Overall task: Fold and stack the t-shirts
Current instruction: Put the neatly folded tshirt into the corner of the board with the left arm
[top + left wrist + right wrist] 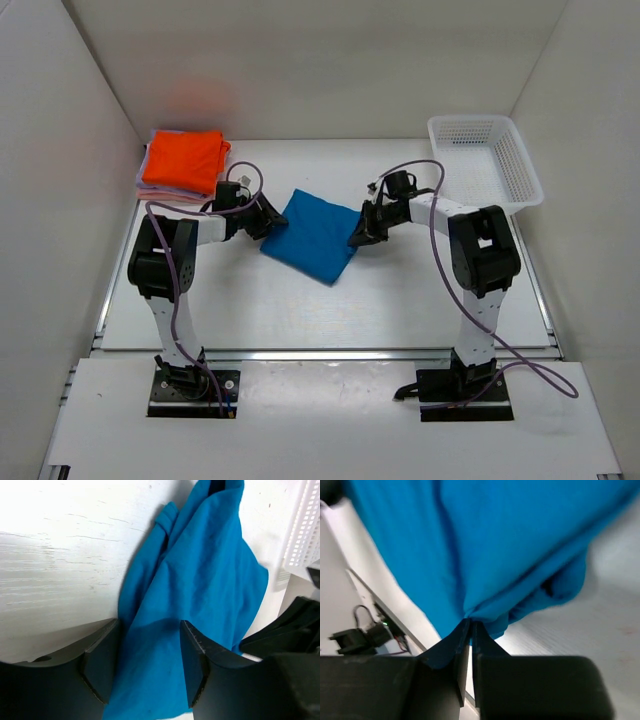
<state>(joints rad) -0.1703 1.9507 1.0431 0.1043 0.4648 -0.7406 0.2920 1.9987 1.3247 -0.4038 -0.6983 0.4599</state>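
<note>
Blue shirt (313,236): folded, wrinkled, plain; desk (300,310) centre, between both tools.
Orange shirt (183,160): folded, topping pink shirts (143,186) at 10 o'clock.
Left tool (150,665): wide, astride blue cloth.
Right tool (471,630): pinching blue shirt's 3 o'clock edge.

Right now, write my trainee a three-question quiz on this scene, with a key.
1. True or false: the right fingers are shut on the blue t-shirt.
2. Which t-shirt do no fingers touch? A) the orange t-shirt B) the blue one C) a green one
3. Fill in: the left fingers stand ___, with blue cloth between them.

Key: 1 true; 2 A; 3 open.
</note>
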